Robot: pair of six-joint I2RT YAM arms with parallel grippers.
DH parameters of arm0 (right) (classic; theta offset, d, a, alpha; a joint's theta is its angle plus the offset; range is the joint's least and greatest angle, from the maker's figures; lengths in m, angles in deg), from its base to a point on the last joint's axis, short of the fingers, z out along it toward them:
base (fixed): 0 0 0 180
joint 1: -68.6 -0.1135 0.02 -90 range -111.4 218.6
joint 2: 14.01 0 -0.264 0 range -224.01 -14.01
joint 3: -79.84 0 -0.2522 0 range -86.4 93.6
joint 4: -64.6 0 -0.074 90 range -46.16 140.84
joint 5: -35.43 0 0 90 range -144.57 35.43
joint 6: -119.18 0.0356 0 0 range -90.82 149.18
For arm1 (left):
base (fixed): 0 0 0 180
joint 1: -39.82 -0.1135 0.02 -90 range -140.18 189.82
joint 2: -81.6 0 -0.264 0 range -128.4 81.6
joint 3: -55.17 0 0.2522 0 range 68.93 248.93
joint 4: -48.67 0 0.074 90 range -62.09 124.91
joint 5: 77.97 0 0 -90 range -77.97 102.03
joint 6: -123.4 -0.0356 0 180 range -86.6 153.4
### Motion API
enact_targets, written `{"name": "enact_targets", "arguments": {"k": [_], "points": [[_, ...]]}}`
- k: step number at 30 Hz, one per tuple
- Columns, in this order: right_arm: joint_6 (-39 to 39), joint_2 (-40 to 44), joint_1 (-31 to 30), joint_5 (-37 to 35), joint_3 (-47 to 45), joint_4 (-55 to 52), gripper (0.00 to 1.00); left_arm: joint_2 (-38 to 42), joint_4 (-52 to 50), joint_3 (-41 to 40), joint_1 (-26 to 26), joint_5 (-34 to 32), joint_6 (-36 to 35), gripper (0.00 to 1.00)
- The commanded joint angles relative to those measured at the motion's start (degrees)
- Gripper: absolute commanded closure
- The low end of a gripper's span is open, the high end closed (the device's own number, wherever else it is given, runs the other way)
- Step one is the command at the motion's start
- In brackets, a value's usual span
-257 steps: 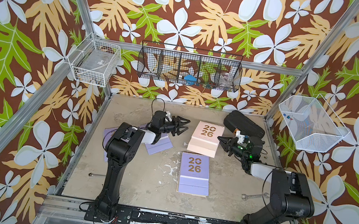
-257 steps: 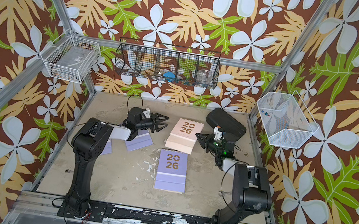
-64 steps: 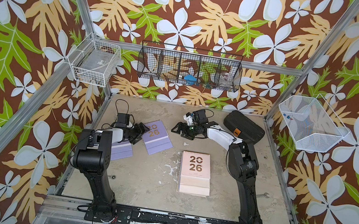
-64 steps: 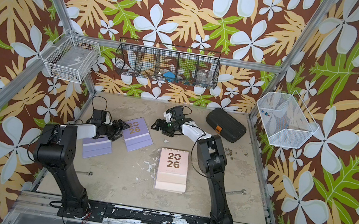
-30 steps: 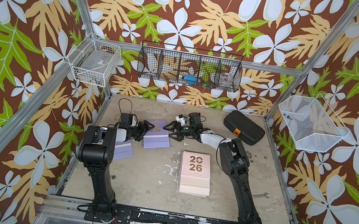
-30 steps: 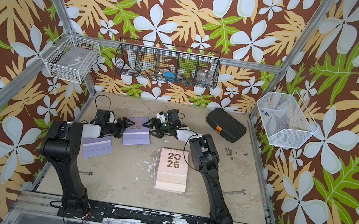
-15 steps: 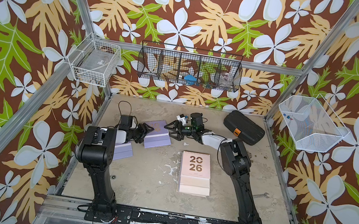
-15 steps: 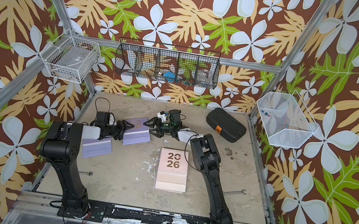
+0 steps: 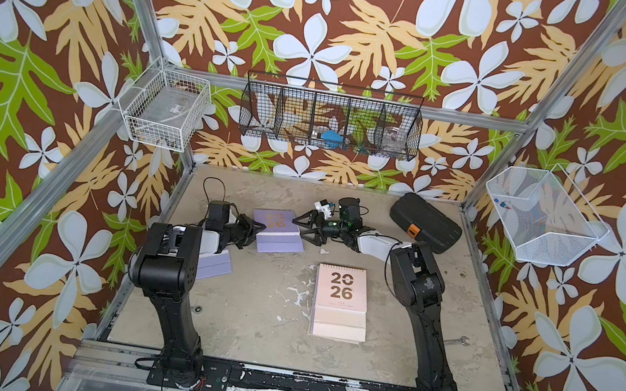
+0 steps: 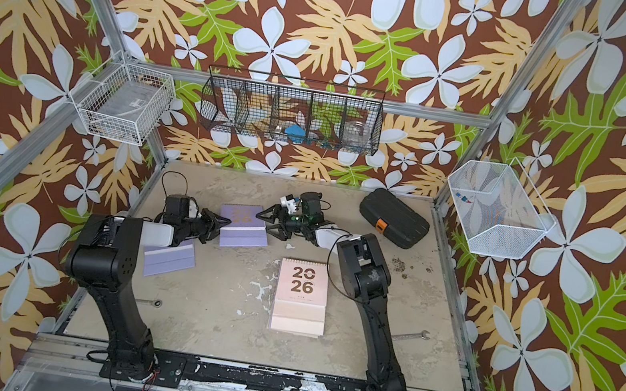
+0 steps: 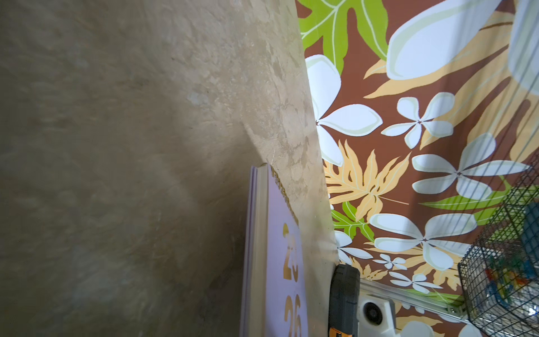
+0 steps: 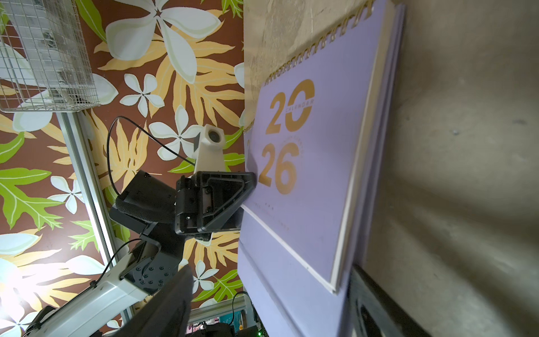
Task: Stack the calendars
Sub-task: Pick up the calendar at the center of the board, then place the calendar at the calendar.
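Lilac calendar (image 9: 277,227) has one edge pinched by left end effector (image 9: 254,230), right end effector (image 9: 303,230) gaping wide opposite.

Calendar stack (image 9: 339,301) at centre of surface (image 9: 261,336). Rear calendar (image 9: 277,227) behind it, to left, between left hand (image 9: 256,232) at its left edge and right hand (image 9: 299,230) at its right edge. Third calendar (image 9: 216,265) far left, under left arm. Case (image 9: 424,226) in rear right corner. Wrench (image 9: 457,341) front right.
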Motion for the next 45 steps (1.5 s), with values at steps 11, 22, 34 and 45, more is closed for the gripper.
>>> {"name": "enact_targets", "arguments": {"k": [11,22,34,45], "points": [[-1.0,9.1,4.8,-2.6,-8.2,2.2,0.1,4.2,11.5,-2.5,0.5,3.1,9.1,1.0],[6.8,20.5,8.4,-9.0,-22.8,13.1,0.15,12.8,22.5,-10.7,5.6,3.3,19.6,1.0],[8.2,25.2,8.3,-8.3,-27.6,14.6,0.22,18.3,25.7,-14.8,10.4,2.0,23.5,1.0],[9.4,27.8,7.1,-7.9,-30.6,17.4,0.46,19.7,29.0,-16.7,14.4,0.7,26.1,1.0]]}}
